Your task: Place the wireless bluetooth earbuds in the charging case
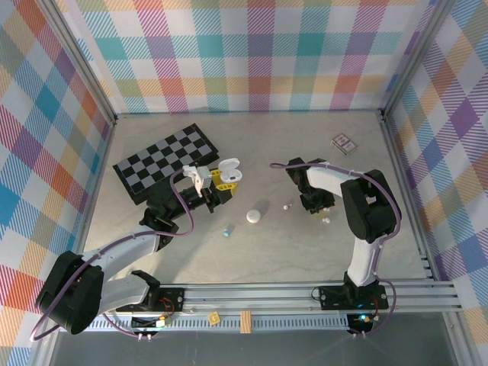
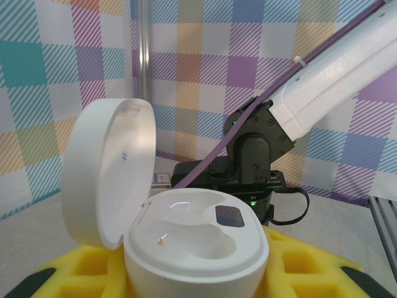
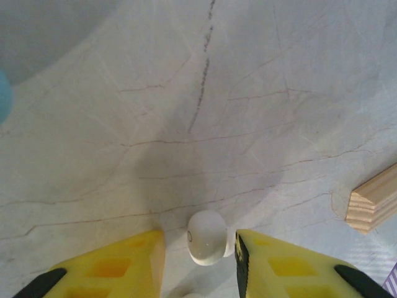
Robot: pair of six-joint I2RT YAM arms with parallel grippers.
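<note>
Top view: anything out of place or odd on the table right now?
Nothing damaged or spilled. Earbuds lie scattered on the table: a white earbud loose, another white bud between the right gripper's open fingers. The charging case, held open in the left gripper, has both wells empty.

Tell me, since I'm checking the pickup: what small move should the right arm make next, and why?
Probably close the right gripper on the white earbud: it lies on the table between the open yellow fingers, gaps on both sides. The left gripper holds the charging case with lid open and wells seemingly empty.
</note>
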